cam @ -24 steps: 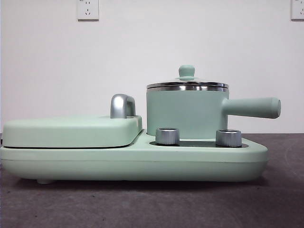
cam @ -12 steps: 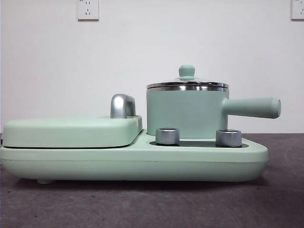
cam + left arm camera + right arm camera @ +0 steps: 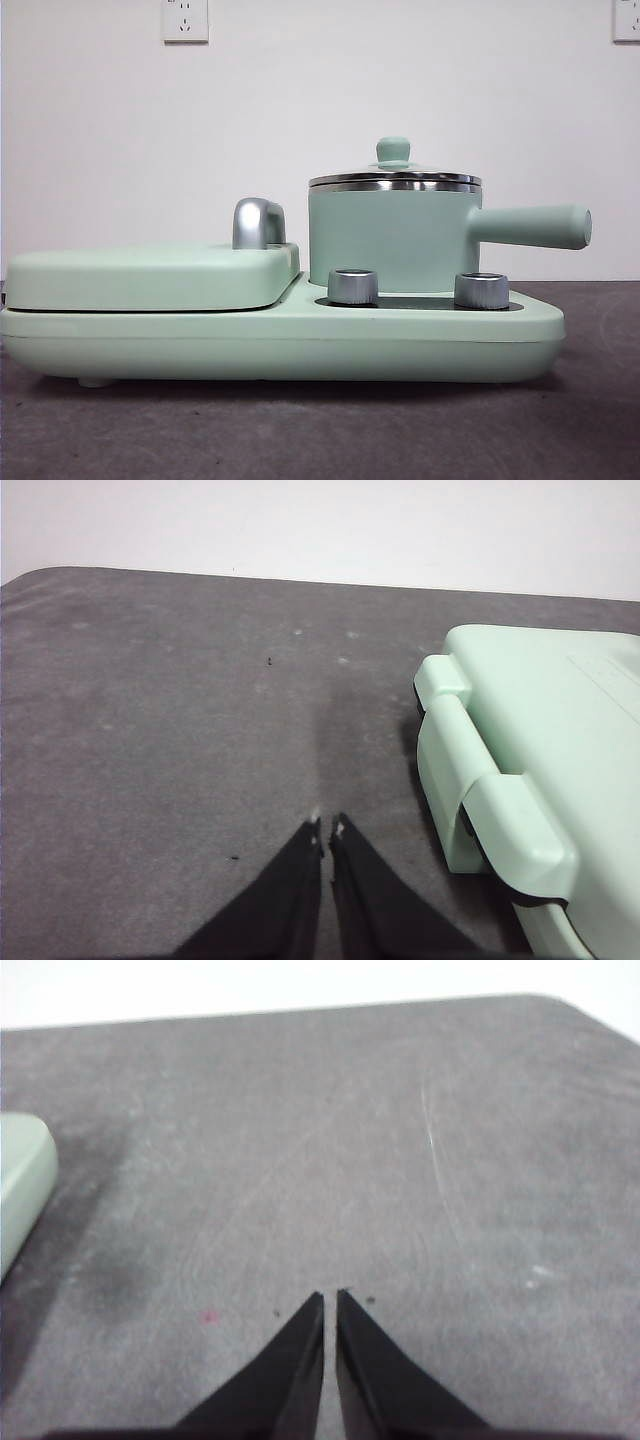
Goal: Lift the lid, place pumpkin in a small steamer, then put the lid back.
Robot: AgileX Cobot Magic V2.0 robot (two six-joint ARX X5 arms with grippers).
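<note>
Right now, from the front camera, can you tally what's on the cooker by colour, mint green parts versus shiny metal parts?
Mint green: 4 (griddle cover, small steamer, lid knob, base)
Shiny metal: 3 (chrome handle, two dials)
Total: 7

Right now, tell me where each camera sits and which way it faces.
Front view: low at table height, level on the small steamer with the lid on; no arm shows.
Left wrist view: above the grey table, left claw shut, beside the green cooker.
Right wrist view: over the table, right claw shut.
All three share the cooker.
</note>
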